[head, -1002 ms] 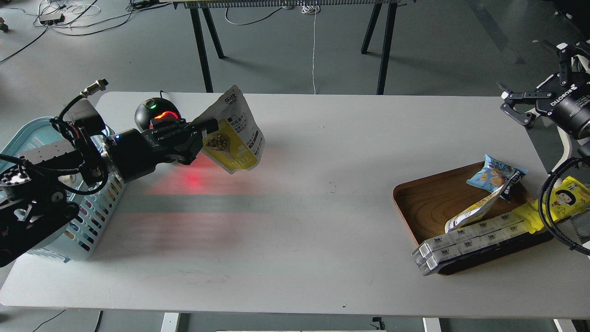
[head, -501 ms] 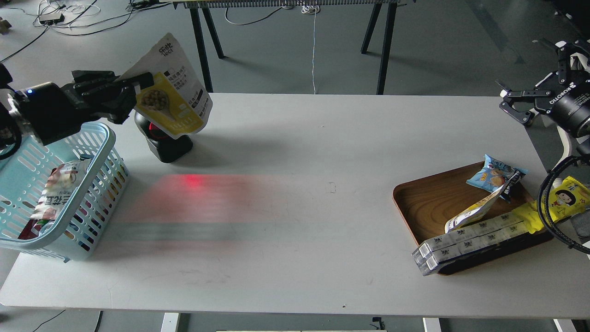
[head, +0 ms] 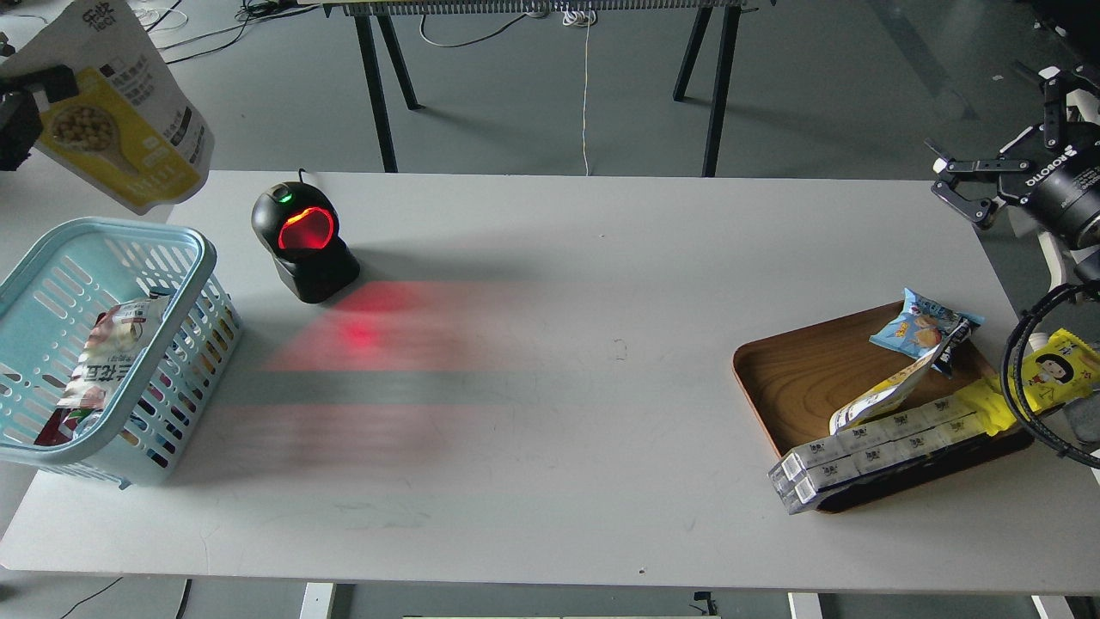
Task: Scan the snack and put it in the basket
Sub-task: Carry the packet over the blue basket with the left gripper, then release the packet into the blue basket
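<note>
Snack hangs up in the air behind the basket, pinched at its edge by my left claw, mostly out of frame. Scanner glows red right of the basket. My right claw stands apart, far across the tabletop.

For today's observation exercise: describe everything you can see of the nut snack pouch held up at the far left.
The snack is a flat, glossy stand-up pouch: white top with dark print, yellow lower part with a round picture of beige nuts. It hangs tilted in the air at the upper left, above and behind the light blue basket, touching neither basket nor table. The left gripper, mostly cut off by the frame edge, pinches its left side. It looks sealed and undamaged.
</note>
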